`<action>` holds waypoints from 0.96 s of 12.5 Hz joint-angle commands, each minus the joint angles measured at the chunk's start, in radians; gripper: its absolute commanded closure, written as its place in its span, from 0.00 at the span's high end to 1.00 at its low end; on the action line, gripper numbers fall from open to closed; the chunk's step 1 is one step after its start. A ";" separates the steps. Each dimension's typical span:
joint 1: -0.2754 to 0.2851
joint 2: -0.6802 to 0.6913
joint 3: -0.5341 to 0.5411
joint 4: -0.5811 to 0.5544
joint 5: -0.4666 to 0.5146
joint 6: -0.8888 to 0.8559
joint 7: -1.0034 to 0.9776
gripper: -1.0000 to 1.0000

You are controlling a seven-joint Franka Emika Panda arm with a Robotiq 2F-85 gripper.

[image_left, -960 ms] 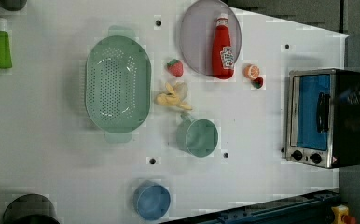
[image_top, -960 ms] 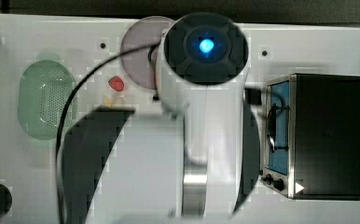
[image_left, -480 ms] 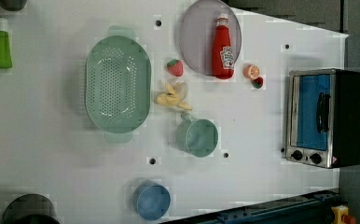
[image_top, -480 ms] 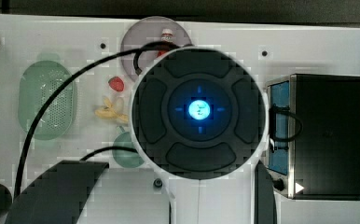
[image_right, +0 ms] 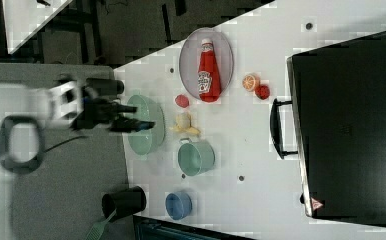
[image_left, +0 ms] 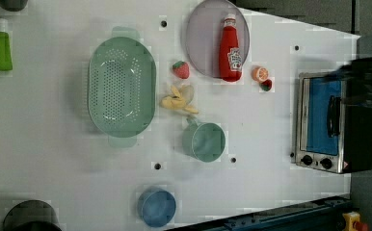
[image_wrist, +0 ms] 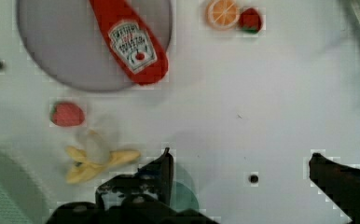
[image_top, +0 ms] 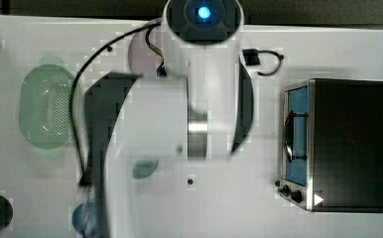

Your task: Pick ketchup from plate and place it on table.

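Arm's blue-lit head is shifted from the centre of the top view to its 12 o'clock edge since half a second ago.

The gripper (image_wrist: 238,168) is seen spread wide with nothing held, its fingers (image_wrist: 162,170) hanging over bare table (image_left: 271,144). The ketchup (image_left: 230,48) is laid flat on the plate (image_left: 201,38), its base overhanging the rim at the left view's 5 o'clock. A strawberry (image_left: 180,70) is set beside the plate at 8 o'clock.

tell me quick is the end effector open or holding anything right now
End effector: open, holding nothing; the ketchup still lies on the plate.
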 commanded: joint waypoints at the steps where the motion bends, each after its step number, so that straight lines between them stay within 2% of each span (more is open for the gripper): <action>1: 0.025 0.096 0.024 -0.034 0.006 0.077 -0.220 1.00; 3: 0.033 0.172 0.024 -0.032 -0.003 0.161 -0.250 1.00; 12: 0.072 0.481 0.022 -0.009 -0.159 0.617 -0.363 1.00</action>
